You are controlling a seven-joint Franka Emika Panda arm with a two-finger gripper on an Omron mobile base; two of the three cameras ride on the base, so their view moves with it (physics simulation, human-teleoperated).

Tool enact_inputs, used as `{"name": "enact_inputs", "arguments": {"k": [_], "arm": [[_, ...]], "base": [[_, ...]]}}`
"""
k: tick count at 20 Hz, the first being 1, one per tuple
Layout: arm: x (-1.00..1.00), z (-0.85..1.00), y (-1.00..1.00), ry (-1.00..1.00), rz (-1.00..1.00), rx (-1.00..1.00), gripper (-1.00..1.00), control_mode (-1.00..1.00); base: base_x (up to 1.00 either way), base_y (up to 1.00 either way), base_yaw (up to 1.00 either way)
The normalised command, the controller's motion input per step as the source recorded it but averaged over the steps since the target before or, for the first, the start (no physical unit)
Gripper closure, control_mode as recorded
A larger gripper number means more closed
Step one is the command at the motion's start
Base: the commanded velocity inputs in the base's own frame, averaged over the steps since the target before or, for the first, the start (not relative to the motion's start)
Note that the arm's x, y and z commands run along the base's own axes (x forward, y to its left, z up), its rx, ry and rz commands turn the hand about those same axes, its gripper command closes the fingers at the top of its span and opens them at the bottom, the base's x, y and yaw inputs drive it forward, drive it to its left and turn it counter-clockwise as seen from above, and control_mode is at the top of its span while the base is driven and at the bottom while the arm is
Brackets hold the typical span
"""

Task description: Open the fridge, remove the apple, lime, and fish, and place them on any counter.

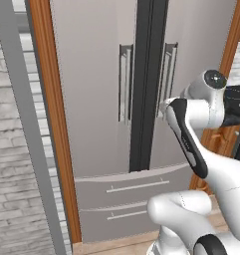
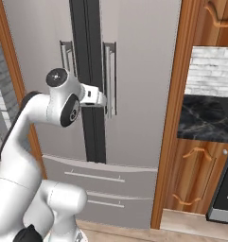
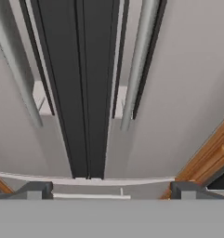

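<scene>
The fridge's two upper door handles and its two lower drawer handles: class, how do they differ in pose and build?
The door handles stand vertical beside the dark centre strip; the drawer handles lie horizontal, one above the other. The door handles are thick bars standing off the doors; the drawer handles look like thin pale lines. Both kinds are grey, and the fridge is fully closed.

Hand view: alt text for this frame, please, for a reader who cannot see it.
Closed fridge doors fill the frame, a dark centre strip between two bar handles. The open gripper points at them, touching nothing.
</scene>
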Motion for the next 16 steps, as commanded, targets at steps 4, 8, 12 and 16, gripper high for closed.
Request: {"name": "enact_inputs", "arguments": {"k": [4, 8, 12, 16], "arm": [[0.64, 0.21, -0.49, 0.01, -0.02, 0.16, -1.0, -1.0], [0.73, 0.01, -0.23, 0.01, -0.04, 0.16, -1.0, -1.0], [0.46, 0.0, 0.0, -0.05, -0.07, 0.01, -1.0, -1.0], [0.4, 0.0, 0.0, -0.12, -0.06, 0.0, -1.0, -1.0]], "base": [[0.0, 0.0, 0.0], [0.0, 0.0, 0.0], [0.0, 0.0, 0.0], [0.0, 0.0, 0.0]]}}
